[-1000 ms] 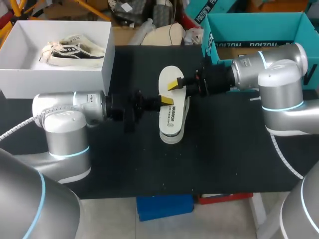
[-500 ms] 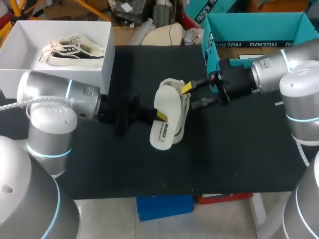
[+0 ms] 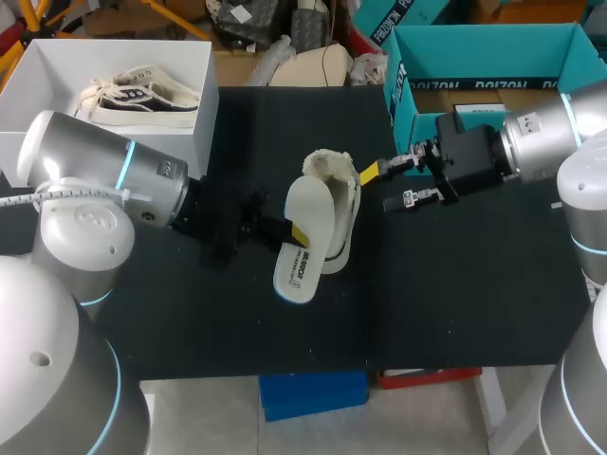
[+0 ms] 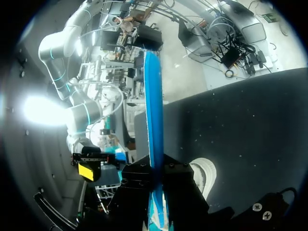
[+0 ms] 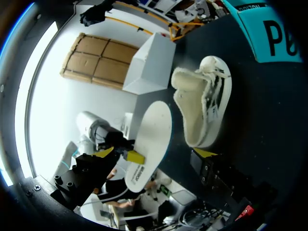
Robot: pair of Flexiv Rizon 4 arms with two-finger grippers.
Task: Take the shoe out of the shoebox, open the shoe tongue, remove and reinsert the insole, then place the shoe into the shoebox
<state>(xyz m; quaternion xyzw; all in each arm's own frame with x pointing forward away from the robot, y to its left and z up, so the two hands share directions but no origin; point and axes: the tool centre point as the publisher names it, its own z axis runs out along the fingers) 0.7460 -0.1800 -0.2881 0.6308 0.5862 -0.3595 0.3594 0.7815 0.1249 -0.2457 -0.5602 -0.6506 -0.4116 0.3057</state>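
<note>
Holding the insole clear of the shoe

Left jaws are closed on the white insole (image 3: 311, 213), one yellow tip (image 3: 299, 234) pressed on its upper face near mid-length. The left wrist view shows the insole (image 4: 153, 96) edge-on, blue underneath, running straight out from between the two black fingers. It hangs tilted above the black table (image 3: 455, 284), its printed heel end toward the table's front edge.

The cream shoe (image 3: 346, 223) stands upright on the table just beside the insole. In the right wrist view a dark strip of table separates the shoe (image 5: 202, 106) from the insole (image 5: 151, 139).

Right jaws stand wide apart and hold nothing. They are off to the shoe's far side, with the nearer yellow tip (image 3: 370, 173) close to the shoe but not touching it.

The white shoebox (image 3: 57, 147) sits at the table's far left corner with a second sneaker (image 3: 142, 95) inside.
</note>
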